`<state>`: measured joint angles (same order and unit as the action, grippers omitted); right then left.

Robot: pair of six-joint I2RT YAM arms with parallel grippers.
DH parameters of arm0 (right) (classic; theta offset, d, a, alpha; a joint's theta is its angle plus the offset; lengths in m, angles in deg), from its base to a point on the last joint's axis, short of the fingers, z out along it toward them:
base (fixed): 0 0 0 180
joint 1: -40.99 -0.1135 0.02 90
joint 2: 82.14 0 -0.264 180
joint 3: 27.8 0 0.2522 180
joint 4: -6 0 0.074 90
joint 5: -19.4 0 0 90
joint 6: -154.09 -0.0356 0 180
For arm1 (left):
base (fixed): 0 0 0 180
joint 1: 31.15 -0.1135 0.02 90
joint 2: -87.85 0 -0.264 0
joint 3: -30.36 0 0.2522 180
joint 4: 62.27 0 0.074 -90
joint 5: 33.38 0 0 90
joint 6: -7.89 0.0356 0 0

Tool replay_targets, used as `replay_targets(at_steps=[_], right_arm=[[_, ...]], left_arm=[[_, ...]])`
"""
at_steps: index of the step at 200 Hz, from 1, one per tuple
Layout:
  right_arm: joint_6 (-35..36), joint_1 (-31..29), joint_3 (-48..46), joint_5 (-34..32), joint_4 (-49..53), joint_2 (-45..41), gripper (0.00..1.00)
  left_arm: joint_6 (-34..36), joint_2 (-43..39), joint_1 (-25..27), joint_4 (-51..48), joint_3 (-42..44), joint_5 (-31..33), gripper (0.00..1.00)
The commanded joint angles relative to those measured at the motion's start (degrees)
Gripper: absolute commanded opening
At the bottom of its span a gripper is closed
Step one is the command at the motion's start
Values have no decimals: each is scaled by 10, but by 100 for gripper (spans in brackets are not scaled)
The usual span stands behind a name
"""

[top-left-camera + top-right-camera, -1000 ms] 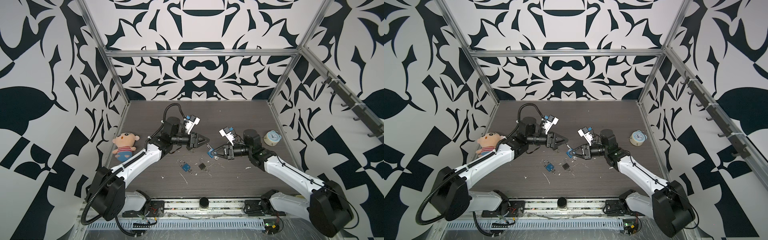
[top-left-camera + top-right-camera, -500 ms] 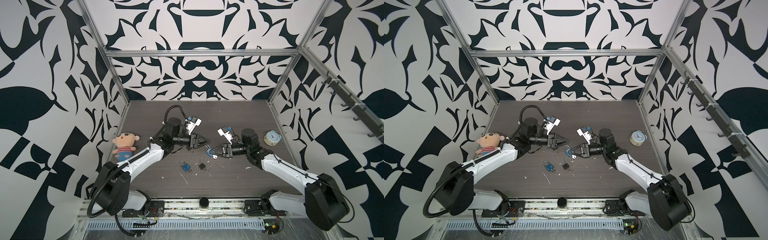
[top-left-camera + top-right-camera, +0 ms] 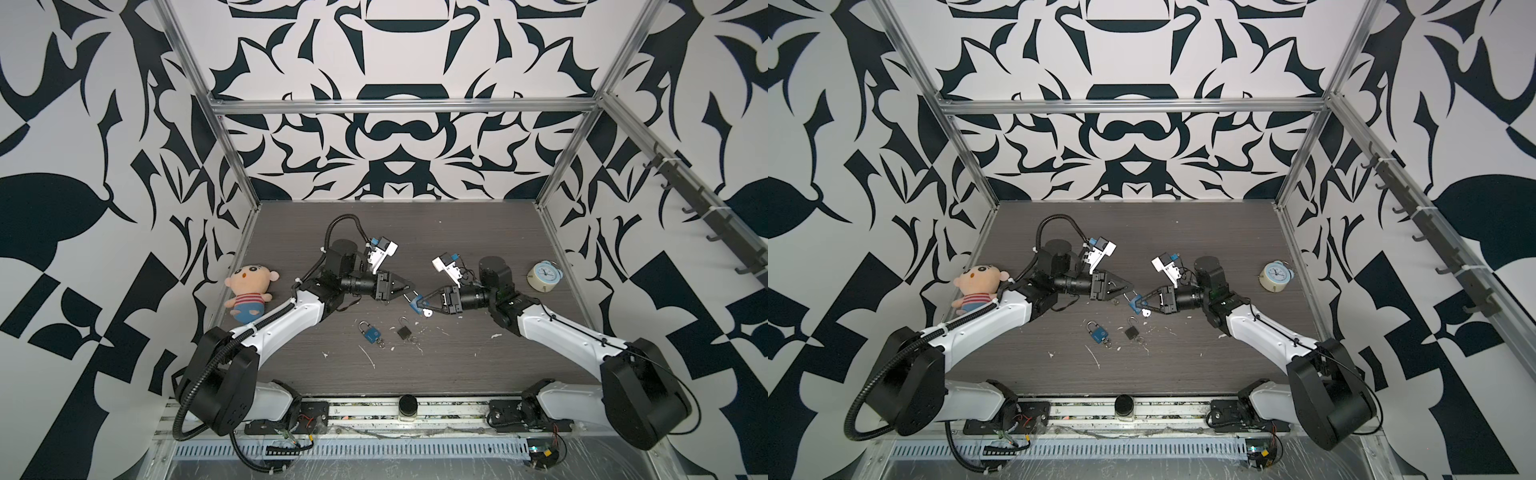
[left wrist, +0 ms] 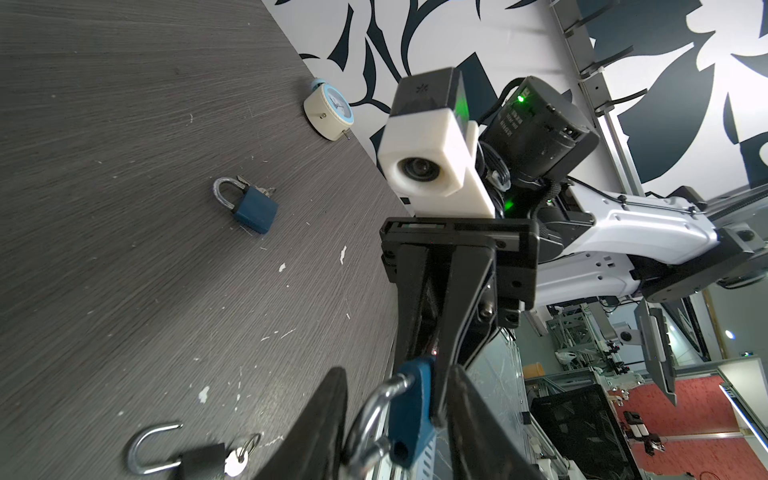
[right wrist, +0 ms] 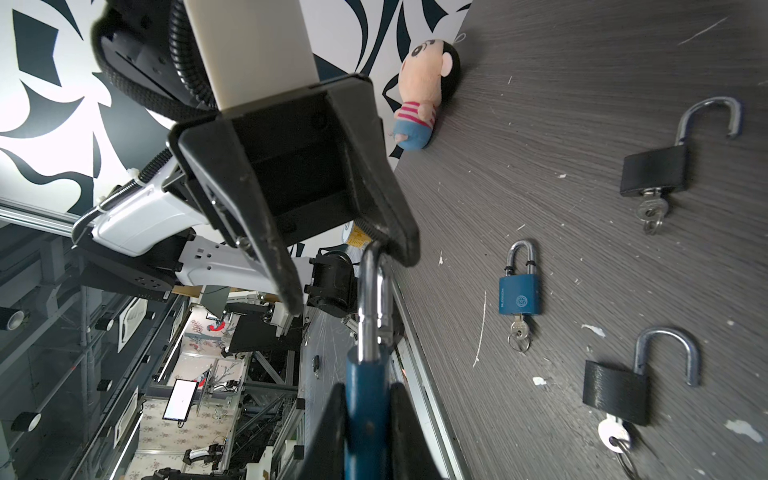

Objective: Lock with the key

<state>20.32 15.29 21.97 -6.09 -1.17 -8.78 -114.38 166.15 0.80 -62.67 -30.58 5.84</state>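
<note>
R gripper (image 3: 417, 304) clamped on body of held lock (image 5: 365, 399), up off the table (image 3: 457, 365) near its middle; shackle (image 5: 374, 291) points at L gripper (image 5: 349, 279), its free end out of the body in L wrist view; L jaws apart, straddling the shackle; one finger (image 5: 399, 237) touches its bend, the other is clear of it; held lock's key: seen from above by R gripper. In both top views blue lock (image 3: 372, 333) lies at 7 o'clock of held lock, shackle shut, key in its base; black lock (image 3: 402, 332) at 6 o'clock, shackle open, key in too; the two near each other, not touching; 2nd black lock (image 5: 615, 390), open, w/ key (image 5: 611, 436), shows in R wrist view; from above only that key peeks out by L gripper; doll (image 3: 249, 291) at 9 o'clock edge; clock (image 3: 543, 277) at 3 o'clock.
</note>
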Motion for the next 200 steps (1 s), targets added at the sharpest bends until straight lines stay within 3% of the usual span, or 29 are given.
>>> replay_targets(at_steps=[1, 83, 200], right_arm=[[-10, -1, 33, 7, -44, -2, 0], [-16, -1, 36, 5, -48, -1, 0], [-18, -1, 36, 7, -49, 0, 0]], left_arm=[[16, -18, -3, -13, 10, -6, 40], [28, -17, -8, -23, 16, 3, 26], [33, -16, -17, -42, 7, 3, 15]])
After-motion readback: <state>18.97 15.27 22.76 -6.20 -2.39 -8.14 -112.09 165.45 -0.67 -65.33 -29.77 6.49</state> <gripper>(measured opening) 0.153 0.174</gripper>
